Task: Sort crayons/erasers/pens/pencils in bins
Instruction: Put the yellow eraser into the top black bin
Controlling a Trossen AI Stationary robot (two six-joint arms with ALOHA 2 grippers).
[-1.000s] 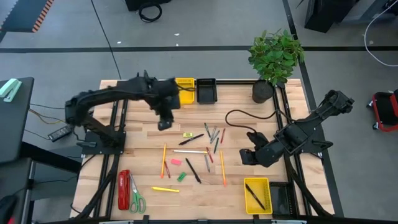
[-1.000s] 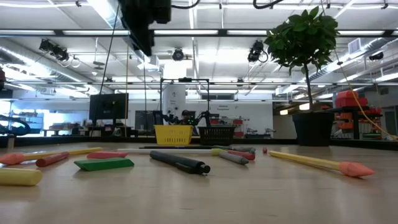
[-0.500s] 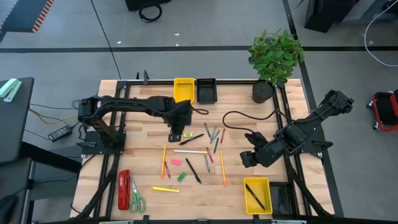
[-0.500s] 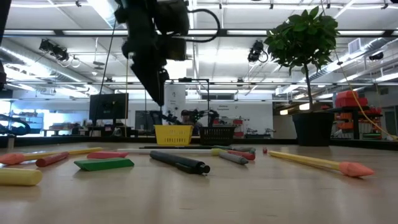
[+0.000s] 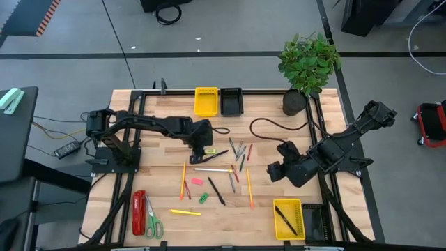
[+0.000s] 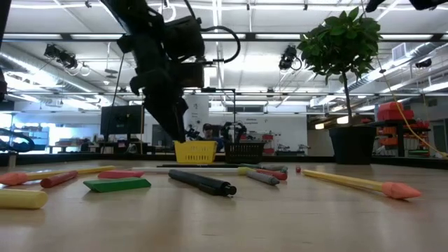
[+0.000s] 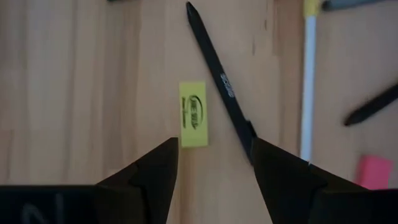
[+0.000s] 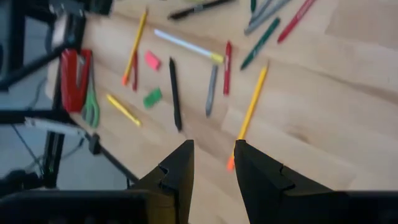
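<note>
High view
- Left hand (image 5: 203, 148): it hangs low over the small yellow block eraser (image 5: 210, 150), which lies on the pale wooden bench (image 5: 160, 167). I judge the arm is lined up to pick this eraser.
- Right hand (image 5: 276, 169): it waits well away from the yellow eraser, on the side of the potted green plant (image 5: 308, 64).
- Bins: four. A bright yellow plastic bin (image 5: 205, 100) and a black plastic bin (image 5: 231, 101) stand side by side at the far edge beyond the eraser. A second yellow bin (image 5: 288, 217) at the near edge holds one black pen (image 5: 285, 216); a second black bin (image 5: 315, 222) is just beside it.
- Loose things: three erasers, namely yellow, pink (image 5: 196, 181) and green (image 5: 203, 198).
- Not for sorting: one red stapler (image 5: 139, 212) and one pair of green-handled scissors (image 5: 152, 219).

Low view
- Left arm: it comes down in front of the far yellow bin (image 6: 194, 150). The eraser under it is hidden.

Left wrist view
- Left hand (image 7: 214, 163): the two dark fingers (image 7: 163, 165) stand apart, and the yellow eraser (image 7: 193, 114) lies between and just ahead of them, not yet gripped. A slender black pen (image 7: 221, 82) lies close beside the eraser, so it may get in the way.

Right wrist view
- Right hand (image 8: 213, 163): the fingers (image 8: 180, 163) stand slightly apart with nothing between them.
- Seen past it: a long orange pencil (image 8: 250, 112) and a black pen (image 8: 175, 93), on the side of the pink eraser (image 8: 152, 60).
</note>
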